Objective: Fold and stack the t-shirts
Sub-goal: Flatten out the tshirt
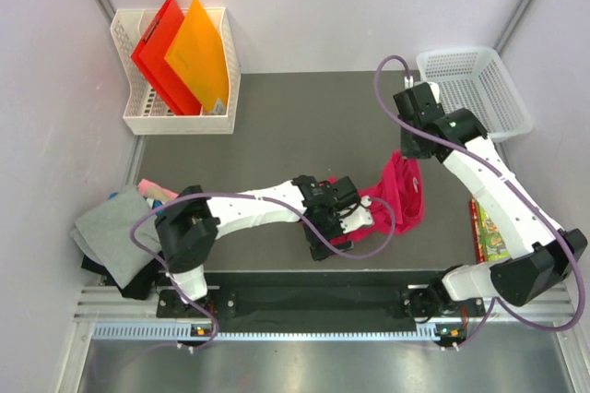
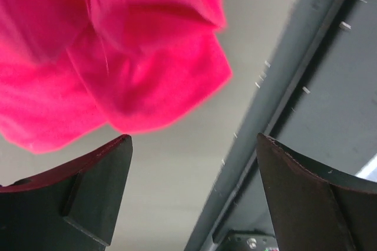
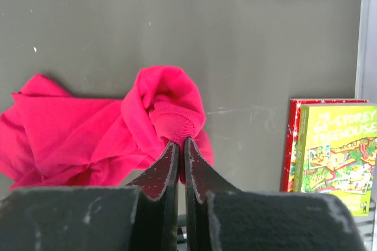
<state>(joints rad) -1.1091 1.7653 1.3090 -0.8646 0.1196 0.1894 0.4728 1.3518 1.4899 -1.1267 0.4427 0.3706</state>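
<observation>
Dark grey table mat (image 1: 304, 116), with the magenta t-shirt (image 1: 403, 197) bunched right of centre and a pile of folded shirts (image 1: 115, 236) at the left edge. Looks like the spreading-out step, no fold yet made: right gripper (image 3: 181, 144) clamped on a raised tuck of it, left gripper (image 2: 194, 139) wide and empty just beside its lower edge. Calls next for pinching a loose hem with the left, then drawing both apart to flatten it
</observation>
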